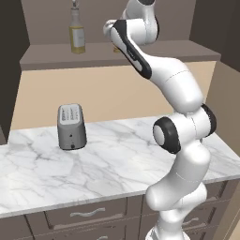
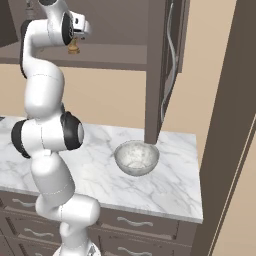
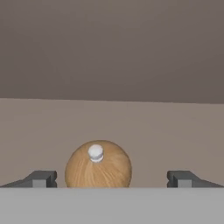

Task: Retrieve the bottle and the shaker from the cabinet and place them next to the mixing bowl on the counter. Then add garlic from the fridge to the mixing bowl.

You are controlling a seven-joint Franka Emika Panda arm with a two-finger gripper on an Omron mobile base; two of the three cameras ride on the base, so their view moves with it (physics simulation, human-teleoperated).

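The brown wooden shaker [image 3: 98,164] stands on the cabinet shelf [image 2: 115,55], seen from above with its rounded knob top. My gripper [image 3: 112,179] is open, its two fingertips [image 3: 41,178] wide apart on either side of the shaker without touching it. From the right base view the hand hovers just over the shaker [image 2: 73,48]. The tall clear bottle [image 1: 77,35] of yellowish liquid stands further left on the same shelf. The speckled mixing bowl [image 2: 136,158] sits on the marble counter [image 2: 170,185] below. The garlic and the fridge are out of view.
A grey toaster [image 1: 71,126] stands at the back left of the counter [image 1: 117,154]. An open cabinet door [image 2: 170,55] hangs just above the bowl. Brown drawers [image 1: 86,214] with silver handles run under the worktop.
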